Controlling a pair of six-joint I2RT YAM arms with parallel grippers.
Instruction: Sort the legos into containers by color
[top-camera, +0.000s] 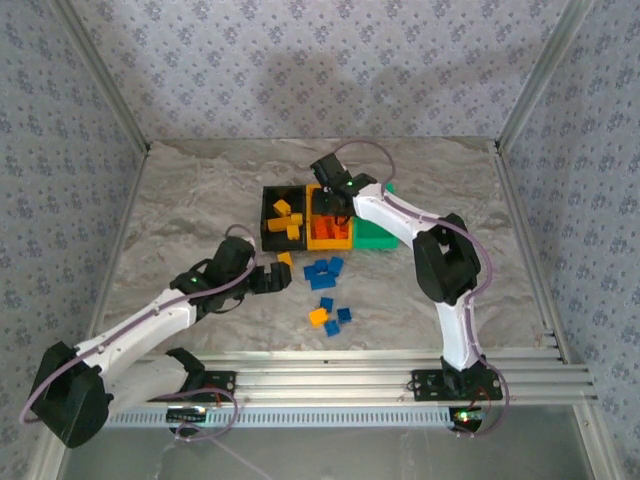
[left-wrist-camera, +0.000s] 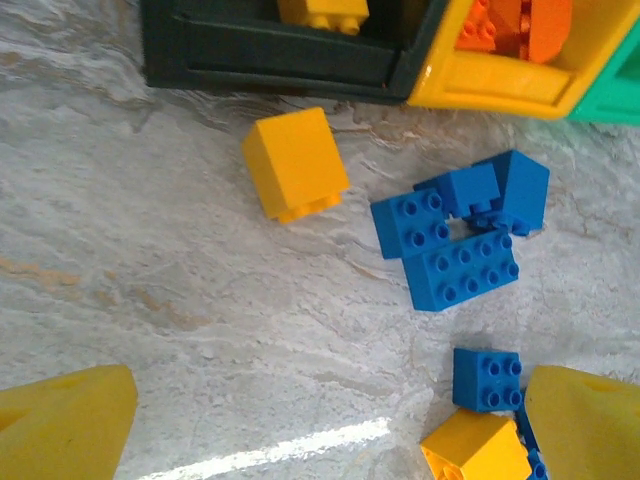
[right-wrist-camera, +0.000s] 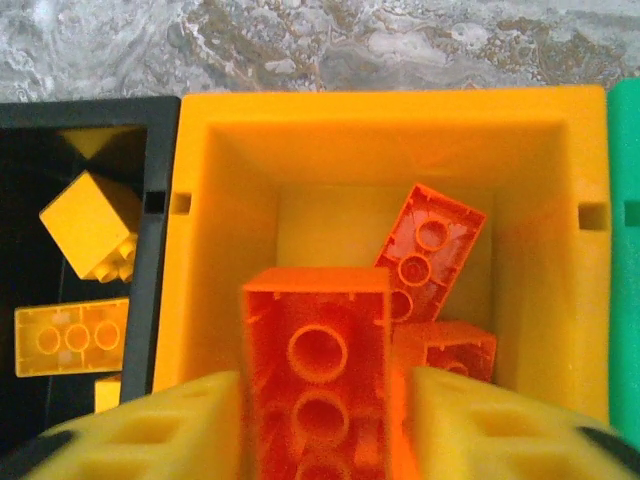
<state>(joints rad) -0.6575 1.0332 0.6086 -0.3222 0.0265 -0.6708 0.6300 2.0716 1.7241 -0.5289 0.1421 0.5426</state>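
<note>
My right gripper (right-wrist-camera: 320, 430) hangs over the yellow-orange container (right-wrist-camera: 390, 105). A red-orange lego (right-wrist-camera: 318, 360) stands between its fingers, with a slim gap on the right side, so the jaws are open. More red-orange legos (right-wrist-camera: 430, 245) lie in that bin. Yellow legos (right-wrist-camera: 88, 222) sit in the black container (right-wrist-camera: 90, 112), and the green container (right-wrist-camera: 625, 250) is at the right. My left gripper (left-wrist-camera: 330, 430) is open and empty above the table. A yellow lego (left-wrist-camera: 295, 163) and blue legos (left-wrist-camera: 460, 235) lie ahead of it. From above, the right gripper (top-camera: 335, 205) is over the bins and the left gripper (top-camera: 275, 275) is near their front.
More loose blue legos (top-camera: 323, 272) and a small blue and yellow cluster (top-camera: 330, 317) lie on the marble table in front of the bins. A blue lego (left-wrist-camera: 487, 378) and a yellow one (left-wrist-camera: 475, 450) sit close to my left gripper's right finger. Metal rails line the table's sides.
</note>
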